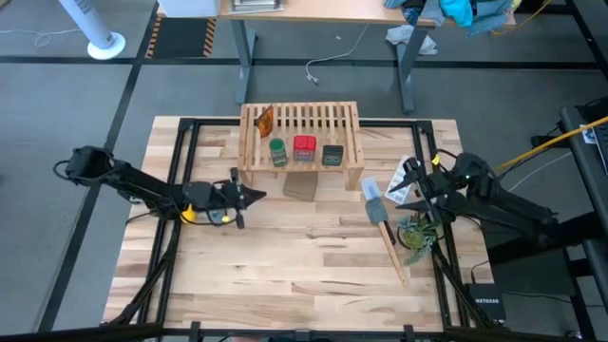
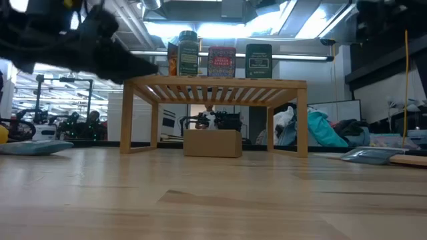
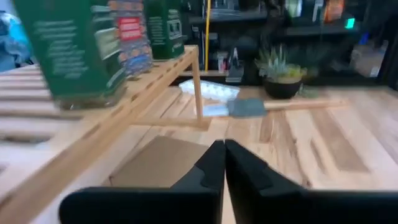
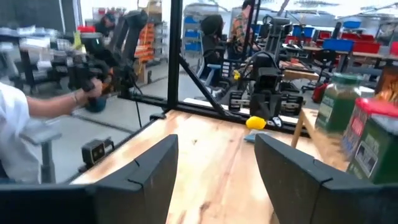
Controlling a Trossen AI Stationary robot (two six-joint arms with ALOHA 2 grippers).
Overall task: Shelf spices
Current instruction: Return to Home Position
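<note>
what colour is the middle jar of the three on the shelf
Red. The red jar shows best in the low view.

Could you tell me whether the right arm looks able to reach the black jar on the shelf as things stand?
Probably yes: the black jar stands at the end of the row on the shelf nearest the right gripper, which is open, and nothing stands between them.
</note>
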